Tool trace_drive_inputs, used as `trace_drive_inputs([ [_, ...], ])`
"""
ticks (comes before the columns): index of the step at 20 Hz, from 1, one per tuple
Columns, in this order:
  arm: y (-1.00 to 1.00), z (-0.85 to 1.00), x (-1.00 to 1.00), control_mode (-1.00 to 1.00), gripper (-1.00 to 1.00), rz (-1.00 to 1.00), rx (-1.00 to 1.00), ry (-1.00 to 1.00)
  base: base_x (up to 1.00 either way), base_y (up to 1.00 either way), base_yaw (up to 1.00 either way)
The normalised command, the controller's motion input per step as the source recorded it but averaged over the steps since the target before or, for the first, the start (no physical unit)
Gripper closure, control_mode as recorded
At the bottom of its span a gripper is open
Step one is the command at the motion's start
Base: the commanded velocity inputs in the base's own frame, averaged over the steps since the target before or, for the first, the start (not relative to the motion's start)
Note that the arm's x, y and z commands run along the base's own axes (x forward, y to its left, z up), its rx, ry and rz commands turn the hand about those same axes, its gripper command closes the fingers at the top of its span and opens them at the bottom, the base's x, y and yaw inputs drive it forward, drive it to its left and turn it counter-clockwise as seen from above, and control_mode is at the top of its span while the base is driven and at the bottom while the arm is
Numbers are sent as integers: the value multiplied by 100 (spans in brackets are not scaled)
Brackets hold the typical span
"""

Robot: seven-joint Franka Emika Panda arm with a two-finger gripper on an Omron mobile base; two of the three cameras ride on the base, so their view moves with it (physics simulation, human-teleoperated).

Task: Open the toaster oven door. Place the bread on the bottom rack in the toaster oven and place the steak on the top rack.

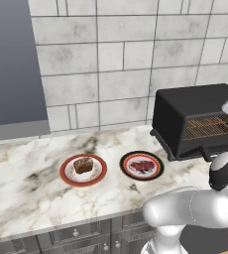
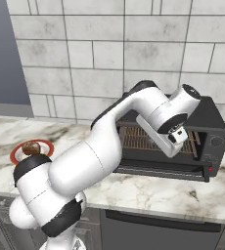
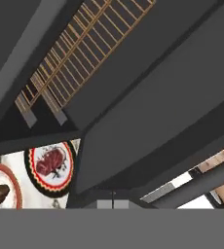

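door (image 2: 158,168) lies dropped open, so both racks (image 2: 139,139) are reachable; pincer (image 3: 112,204) together, empty, above it. bread (image 1: 83,164) and steak (image 1: 142,165) wait on plates on the table (image 1: 31,188).

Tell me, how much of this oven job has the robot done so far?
The toaster oven door already hangs open, showing the wire racks. The gripper is shut and empty beside that door. Still left: the bread and the steak both sit on their plates on the counter.
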Motion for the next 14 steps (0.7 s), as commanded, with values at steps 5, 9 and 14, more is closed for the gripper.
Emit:
trace_drive_inputs([
  [5,-2,-20,24,-100,100,48,-24,18,0,0,0],
  [9,0,-37,9,-100,100,54,-22,19,0,0,0],
  [14,-2,-41,0,-100,100,55,-15,11,0,0,0],
])
